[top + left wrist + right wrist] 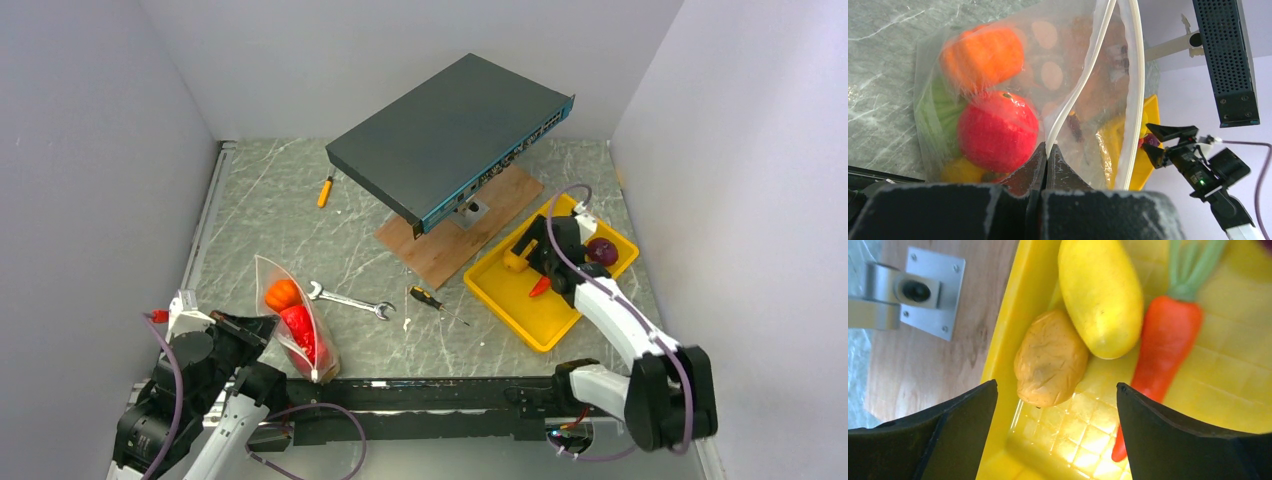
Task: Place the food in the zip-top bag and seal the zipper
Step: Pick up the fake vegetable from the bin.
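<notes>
While left pincer [1046, 149] pinches the zipper [1079, 92], right pincer [1057, 390] gapes (empty) — two potatoes [1050, 365], one carrot [1163, 340].

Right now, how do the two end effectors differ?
The left end effector is shut, pinching the zipper; the right end effector is open, holding nothing. The left sits close to its base at near left; the right reaches out over the potato in the yellow tray. Both have two dark fingers.

Clear with pale dots on the bag [1053, 50], whitish along its strip [1135, 100]; orange pumpkin [983, 57], red pepper [997, 131] and green cabbage [938, 115] inside. Yellow with a square grid on the tray [1023, 300]; tan potato [1050, 357], bright yellow potato [1100, 295], orange-red carrot [1165, 345] with green top. Grey, white-veined table [270, 210].
</notes>
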You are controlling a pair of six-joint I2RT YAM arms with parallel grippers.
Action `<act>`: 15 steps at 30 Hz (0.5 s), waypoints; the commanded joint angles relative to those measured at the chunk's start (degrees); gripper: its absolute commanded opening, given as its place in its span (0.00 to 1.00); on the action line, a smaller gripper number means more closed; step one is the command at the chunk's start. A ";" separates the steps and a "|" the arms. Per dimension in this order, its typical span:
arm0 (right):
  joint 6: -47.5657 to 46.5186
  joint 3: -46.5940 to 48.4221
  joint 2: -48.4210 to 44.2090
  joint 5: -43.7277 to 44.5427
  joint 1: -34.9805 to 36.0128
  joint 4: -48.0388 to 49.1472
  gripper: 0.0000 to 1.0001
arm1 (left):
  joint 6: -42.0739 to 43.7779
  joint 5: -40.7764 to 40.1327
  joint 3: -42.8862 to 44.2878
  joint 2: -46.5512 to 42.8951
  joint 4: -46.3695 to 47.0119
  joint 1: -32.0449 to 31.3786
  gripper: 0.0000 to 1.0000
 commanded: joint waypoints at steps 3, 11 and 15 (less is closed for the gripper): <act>0.40 -2.14 -7.82 9.78 -5.12 -6.02 0.96 | -0.34 0.01 0.34 -0.93 0.25 0.02 0.00; 2.10 -6.35 0.80 -4.75 -13.68 -1.59 0.83 | -0.93 1.56 -0.66 -0.83 1.47 0.02 0.00; 3.06 -7.38 1.35 -2.89 -13.82 -0.38 0.78 | -1.39 1.28 -0.43 -1.52 0.99 0.01 0.00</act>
